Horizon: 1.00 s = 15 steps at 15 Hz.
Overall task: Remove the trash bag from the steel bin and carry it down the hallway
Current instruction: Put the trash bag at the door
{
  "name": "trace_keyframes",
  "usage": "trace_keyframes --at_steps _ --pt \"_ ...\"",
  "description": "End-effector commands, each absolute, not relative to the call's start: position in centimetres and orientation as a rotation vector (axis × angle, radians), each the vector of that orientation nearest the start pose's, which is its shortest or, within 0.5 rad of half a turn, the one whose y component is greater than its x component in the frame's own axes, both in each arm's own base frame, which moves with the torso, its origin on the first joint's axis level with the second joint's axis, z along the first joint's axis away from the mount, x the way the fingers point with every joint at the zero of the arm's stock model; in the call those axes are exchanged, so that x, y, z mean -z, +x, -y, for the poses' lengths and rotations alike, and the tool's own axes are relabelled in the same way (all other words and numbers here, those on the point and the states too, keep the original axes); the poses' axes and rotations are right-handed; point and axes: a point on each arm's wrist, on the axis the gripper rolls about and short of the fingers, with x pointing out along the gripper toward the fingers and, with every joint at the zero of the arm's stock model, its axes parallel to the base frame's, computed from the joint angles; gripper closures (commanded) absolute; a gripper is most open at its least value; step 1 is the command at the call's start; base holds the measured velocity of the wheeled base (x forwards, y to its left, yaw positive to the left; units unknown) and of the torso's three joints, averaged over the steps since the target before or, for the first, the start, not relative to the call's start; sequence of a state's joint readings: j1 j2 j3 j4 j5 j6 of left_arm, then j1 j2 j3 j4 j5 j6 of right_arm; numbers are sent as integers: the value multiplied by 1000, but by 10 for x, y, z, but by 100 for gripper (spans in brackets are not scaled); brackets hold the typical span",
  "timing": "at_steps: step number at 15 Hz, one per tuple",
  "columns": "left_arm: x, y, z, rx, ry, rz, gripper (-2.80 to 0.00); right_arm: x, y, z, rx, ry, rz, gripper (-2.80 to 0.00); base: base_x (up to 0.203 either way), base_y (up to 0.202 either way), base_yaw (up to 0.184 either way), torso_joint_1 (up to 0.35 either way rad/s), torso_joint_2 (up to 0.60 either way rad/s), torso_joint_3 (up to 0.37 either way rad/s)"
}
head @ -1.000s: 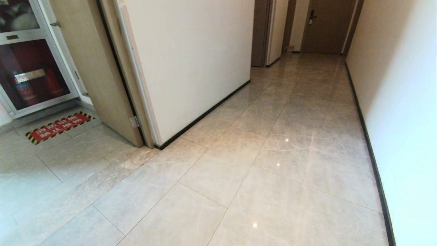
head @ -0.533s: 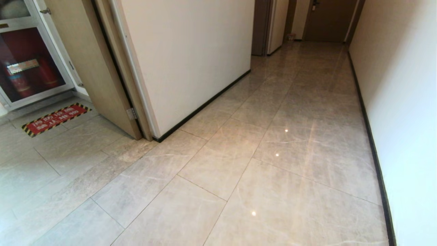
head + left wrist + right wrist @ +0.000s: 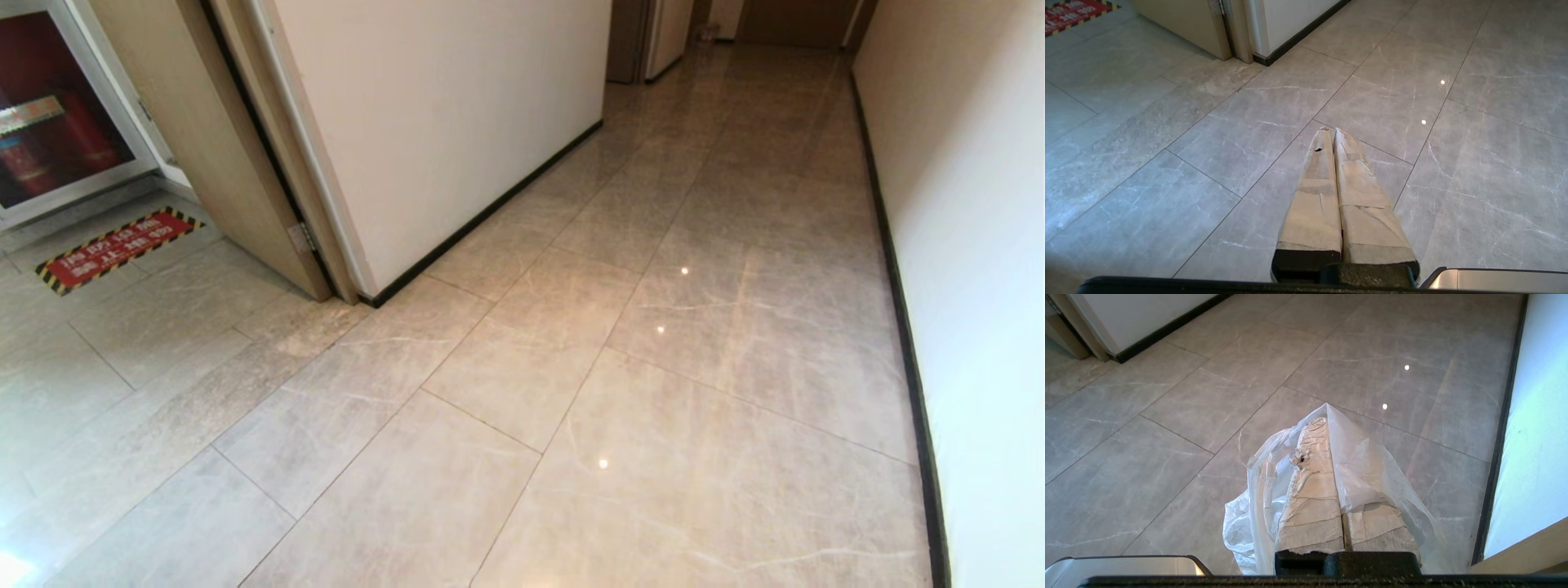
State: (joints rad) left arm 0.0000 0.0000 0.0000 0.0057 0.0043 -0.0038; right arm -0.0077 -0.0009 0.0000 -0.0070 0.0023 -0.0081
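The hallway (image 3: 694, 327), with glossy beige marble-look tiles, runs ahead between white walls with black baseboards. Neither arm shows in the head view. In the right wrist view my right gripper (image 3: 1326, 424) is shut on the trash bag (image 3: 1376, 473), a thin translucent white plastic bag. The bag drapes over the tape-wrapped fingers and hangs in a bunch (image 3: 1241, 528) beside them, above the floor. In the left wrist view my left gripper (image 3: 1332, 131) is shut, its taped fingers pressed together with nothing between them. The steel bin is out of view.
A light wooden door (image 3: 204, 147) stands open at the left, beside the wall corner (image 3: 375, 298). Past it are a red floor sticker with a yellow-black border (image 3: 114, 249) and a glass cabinet with red extinguishers (image 3: 49, 139). The right wall (image 3: 980, 245) runs close alongside.
The whole head picture has slid upward, so the camera has tipped down. The far dark door has almost left the top edge. No thing in the scene has moved.
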Motion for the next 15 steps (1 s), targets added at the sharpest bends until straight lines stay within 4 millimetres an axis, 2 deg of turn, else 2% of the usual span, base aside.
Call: trace_keyframes --at_steps 1,15 --pt "-75 -23 0 -5 -4 -6 0 -76 -23 0 4 -8 9 0 0 0 0 -1 -1 -201" --pt "-75 -23 0 -5 -5 -6 0 -76 -23 0 5 -11 9 0 0 0 0 1 3 -199"
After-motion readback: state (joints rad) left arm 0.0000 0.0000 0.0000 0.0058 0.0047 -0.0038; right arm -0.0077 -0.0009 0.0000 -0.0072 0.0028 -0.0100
